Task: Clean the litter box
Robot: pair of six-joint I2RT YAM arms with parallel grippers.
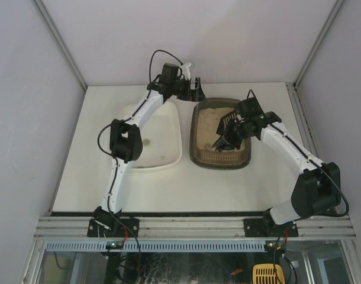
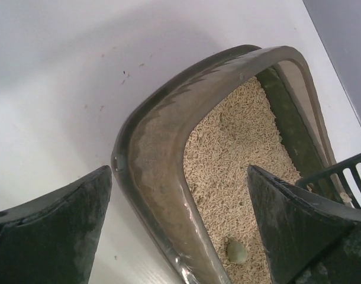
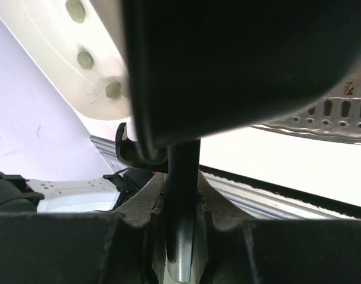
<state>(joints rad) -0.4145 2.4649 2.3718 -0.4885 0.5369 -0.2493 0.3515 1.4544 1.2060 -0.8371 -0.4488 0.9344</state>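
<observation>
The dark brown-grey rounded-rectangular plastic litter box point(image 1: 221, 164) sits on the white bench point(image 1: 168, 189), right of centre, just beside the plain white plastic tray point(image 1: 168, 127). Its long axis runs straight away from the arm bases, one short end facing them.

The left claw point(image 2: 179, 177) gapes wide at the far left corner, straddling the rim: one finger outside over the bench, the other inside over the beige litter. A small greenish lump point(image 2: 235, 251) lies well nearer the arm bases than that inner finger.

The right claw point(image 3: 181, 201) is clamped tight on the handle of the black slotted plastic scoop point(image 2: 346, 177), over the middle of the box. So the right arm is the better placed, I'd say: the lump lies towards the near left from its scoop.
</observation>
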